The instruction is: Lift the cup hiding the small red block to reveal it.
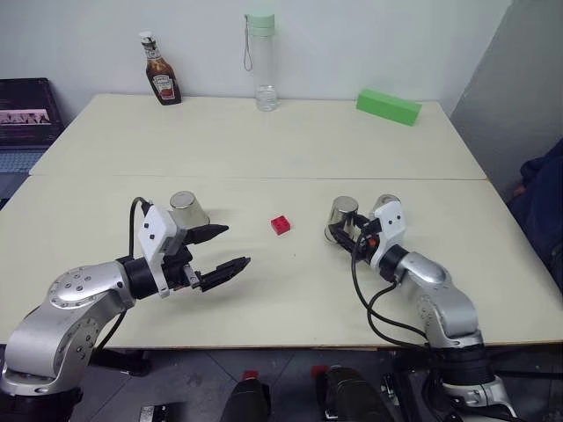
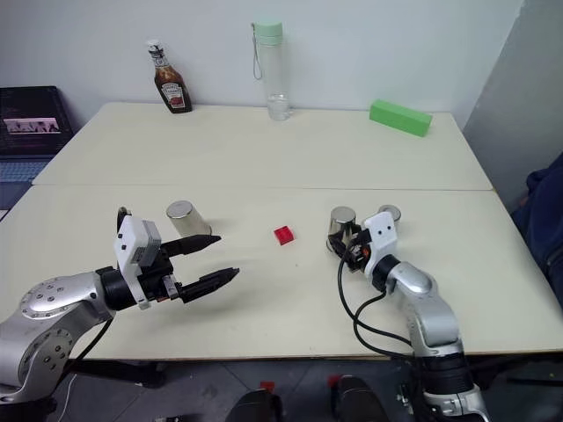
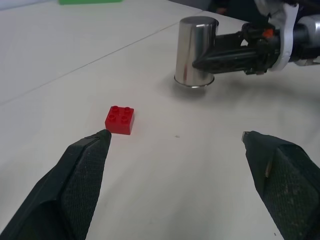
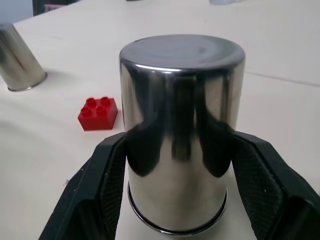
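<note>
**Desk:** What do I have from the head cameras?

**Me:** The small red block (image 1: pixel 281 224) lies bare on the worktop (image 1: pixel 264 141), near the middle. My right end effector (image 1: pixel 345 230) is at the block's 3 o'clock, fingers clamped on an upturned cup (image 1: pixel 342 214). A second cup (image 1: pixel 385 205) stands just beyond, at 2 o'clock from the first. My left end effector (image 1: pixel 222 249) hangs at the block's 8 o'clock, fingers spread, gripping nothing. The third cup (image 1: pixel 188 210) sits at the block's 9 o'clock. Along the far edge: ketchup bottle (image 1: pixel 161 70), clear water bottle (image 1: pixel 262 61), long green block (image 1: pixel 388 106).

**Desk:** Left wrist?

**Me:** The two black fingers (image 3: pixel 80 185) are wide apart, block past one tip (not touching it). Beyond, the right end effector's held cup.

**Desk:** Right wrist?

**Me:** Pads (image 4: pixel 100 190) pressed on both sides of the cup, mouth down. I cannot tell whether its rim rests on the worktop.
</note>
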You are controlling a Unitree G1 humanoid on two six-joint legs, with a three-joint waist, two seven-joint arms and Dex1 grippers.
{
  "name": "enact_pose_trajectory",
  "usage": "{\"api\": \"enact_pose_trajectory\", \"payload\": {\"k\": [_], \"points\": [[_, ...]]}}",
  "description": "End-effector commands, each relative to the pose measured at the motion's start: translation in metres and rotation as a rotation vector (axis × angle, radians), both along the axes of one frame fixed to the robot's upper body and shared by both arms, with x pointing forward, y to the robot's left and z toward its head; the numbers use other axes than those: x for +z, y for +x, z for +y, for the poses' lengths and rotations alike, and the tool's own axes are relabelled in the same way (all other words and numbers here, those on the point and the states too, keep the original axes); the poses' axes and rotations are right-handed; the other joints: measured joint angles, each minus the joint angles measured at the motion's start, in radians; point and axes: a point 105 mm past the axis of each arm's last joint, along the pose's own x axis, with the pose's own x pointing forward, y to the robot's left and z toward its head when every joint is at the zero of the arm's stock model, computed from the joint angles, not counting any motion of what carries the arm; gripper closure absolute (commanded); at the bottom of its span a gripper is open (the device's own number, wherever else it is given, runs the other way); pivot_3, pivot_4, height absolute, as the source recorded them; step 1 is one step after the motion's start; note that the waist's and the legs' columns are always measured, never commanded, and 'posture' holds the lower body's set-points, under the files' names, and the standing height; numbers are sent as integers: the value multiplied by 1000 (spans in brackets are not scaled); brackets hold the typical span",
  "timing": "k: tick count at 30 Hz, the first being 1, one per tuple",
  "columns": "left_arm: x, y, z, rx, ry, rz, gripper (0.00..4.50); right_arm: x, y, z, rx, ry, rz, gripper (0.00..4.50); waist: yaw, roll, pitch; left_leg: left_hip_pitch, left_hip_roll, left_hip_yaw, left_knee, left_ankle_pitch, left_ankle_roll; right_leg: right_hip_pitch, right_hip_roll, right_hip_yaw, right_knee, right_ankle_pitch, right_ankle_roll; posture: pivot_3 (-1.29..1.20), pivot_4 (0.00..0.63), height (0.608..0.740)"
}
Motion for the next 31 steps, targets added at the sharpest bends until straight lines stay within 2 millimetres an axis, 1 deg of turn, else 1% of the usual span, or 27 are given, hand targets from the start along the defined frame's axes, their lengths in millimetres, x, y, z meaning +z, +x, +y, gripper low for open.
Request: {"api": "enact_pose_trajectory", "payload": {"k": [1, 4, 5, 6, 7, 9, 10, 14, 17, 21, 24, 27, 29, 31], "points": [[8, 1, -2, -20, 6, -43, 0, -3, 9, 7, 7, -9, -41, 1717, -1, 0, 0, -1, -1, 0, 0, 0, 0, 0, -1, 0, 0, 0, 0, 0, 150, 740], [8, 1, -2, -26, 11, -43, 0, -13, 13, 7, -1, -15, -35, 1717, 0, -1, 0, 0, 0, 0, 0, 0, 0, 0, -1, 0, -1, 0, 0, 0, 150, 740], [9, 1, -1, -25, 12, -44, 0, -14, 12, 8, 5, -15, -37, 1018, 0, -1, 0, 0, 0, 0, 0, 0, 0, 0, -1, 0, 0, 0, 0, 0, 150, 740], [9, 0, -1, -24, 14, -45, 0, -14, 12, 9, 13, -18, -42, 908, 0, -1, 0, 0, 0, 0, 0, 0, 0, 0, -1, 0, 0, 0, 0, 0, 150, 740], [9, 0, 0, -22, 15, -46, 0, -13, 11, 9, 20, -18, -47, 595, 0, 0, 0, 0, 0, 0, 0, 0, 0, 0, -1, 0, 0, 0, 0, 0, 150, 740], [9, 0, 1, -17, 15, -46, 0, -11, 7, 8, 31, -30, -60, 111, 2, 0, 0, 0, 0, 0, 0, 0, 0, 0, -1, 0, 0, 0, 0, 0, 150, 740], [9, 0, 1, -15, 16, -46, 0, -11, 6, 7, 35, -38, -65, 43, 3, 0, 0, 0, 0, 0, 0, 0, 0, 0, -1, 0, 0, 0, 0, 0, 150, 740], [8, -4, 0, -5, 8, -33, 0, 0, -8, -2, 65, -53, -79, 43, 8, 0, 0, -1, 0, 0, 0, 0, 0, 0, -1, 0, 0, 0, 0, 0, 150, 740], [9, -7, 5, 21, -4, -3, 0, 16, -31, -13, 108, -64, -71, 43, 9, 0, 0, -2, 0, -1, 0, 0, 0, -1, -2, -1, -1, 0, 0, 0, 150, 740], [7, -15, 18, 57, 48, 44, 0, 43, -69, -29, 214, -52, -1, 43, 10, 1, 1, -2, 0, -2, 0, 0, 0, -1, -2, -1, -1, 0, 0, 0, 150, 740], [6, -20, 28, 91, 61, 71, 0, 54, -87, -44, 267, -74, 82, 43, 9, 1, 0, -1, 0, -2, 0, 0, 0, 0, -2, -2, -1, 0, 0, 0, 150, 740], [6, -24, 35, 117, 74, 79, 0, 64, -94, -57, 271, -96, 114, 43, 8, 1, 0, 1, 0, -1, 0, 0, 0, 2, -2, -2, -1, 0, 0, 0, 150, 740], [7, -23, 42, 148, 71, 80, 0, 69, -95, -59, 273, -99, 122, 43, 9, 0, 0, 2, 0, -1, 0, 0, 0, 2, -1, -2, -1, 0, 0, 0, 150, 740], [8, -20, 46, 169, 75, 67, 0, 72, -94, -55, 273, -93, 121, 43, 9, 0, 0, 1, 0, -2, 0, 0, 0, 2, -1, -2, -1, 0, 0, 0, 150, 740]]}}
